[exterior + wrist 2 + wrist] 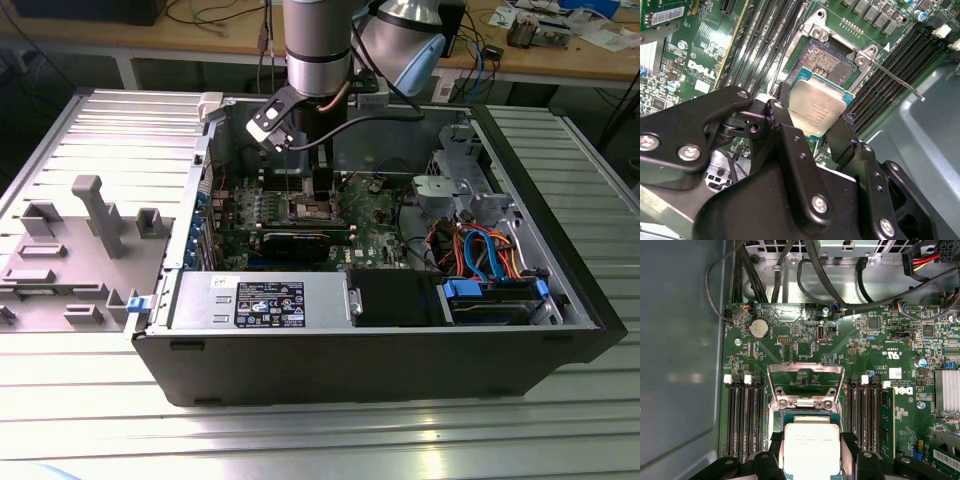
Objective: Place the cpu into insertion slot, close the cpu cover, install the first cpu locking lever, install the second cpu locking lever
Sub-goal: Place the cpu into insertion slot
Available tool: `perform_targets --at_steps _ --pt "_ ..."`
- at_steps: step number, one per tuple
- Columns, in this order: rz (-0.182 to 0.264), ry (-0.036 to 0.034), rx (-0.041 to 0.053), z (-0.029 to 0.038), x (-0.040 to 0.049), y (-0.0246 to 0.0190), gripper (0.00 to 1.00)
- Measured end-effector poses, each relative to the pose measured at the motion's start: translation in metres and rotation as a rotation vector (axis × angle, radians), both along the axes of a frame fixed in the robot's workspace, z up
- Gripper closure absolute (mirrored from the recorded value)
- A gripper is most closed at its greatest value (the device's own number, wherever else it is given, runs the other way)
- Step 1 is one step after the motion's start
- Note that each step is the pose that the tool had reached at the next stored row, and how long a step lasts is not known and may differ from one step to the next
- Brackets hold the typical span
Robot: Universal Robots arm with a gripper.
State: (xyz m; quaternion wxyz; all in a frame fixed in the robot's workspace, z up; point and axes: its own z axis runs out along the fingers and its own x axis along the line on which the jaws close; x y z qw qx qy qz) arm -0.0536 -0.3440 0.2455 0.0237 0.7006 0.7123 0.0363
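Gripping the cpu [815, 112] by two opposite edges, jaws clenched on it. The chip sits between the jaws, and the insertion slot [829, 56] lies just beneath them. cpu apparently not seated. Judged light, stiff and smooth-topped, with a fragile underside, so an edge hold suits. The cpu cover [805, 368] stands open beyond the jaws.

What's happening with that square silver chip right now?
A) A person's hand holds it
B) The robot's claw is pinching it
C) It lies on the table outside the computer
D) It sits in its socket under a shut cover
B: in both wrist views the gripper clamps the cpu by its edges, while the slot is bare and the cover stands open.
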Motion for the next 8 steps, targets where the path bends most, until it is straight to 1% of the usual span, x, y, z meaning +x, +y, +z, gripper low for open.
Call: perform_targets --at_steps 4,8 --pt "0.000 -0.0001 0.0001 -0.0021 0.0000 0.0000 0.46" --pt "0.000 -0.0002 0.0000 -0.0101 0.0000 0.0000 0.46"
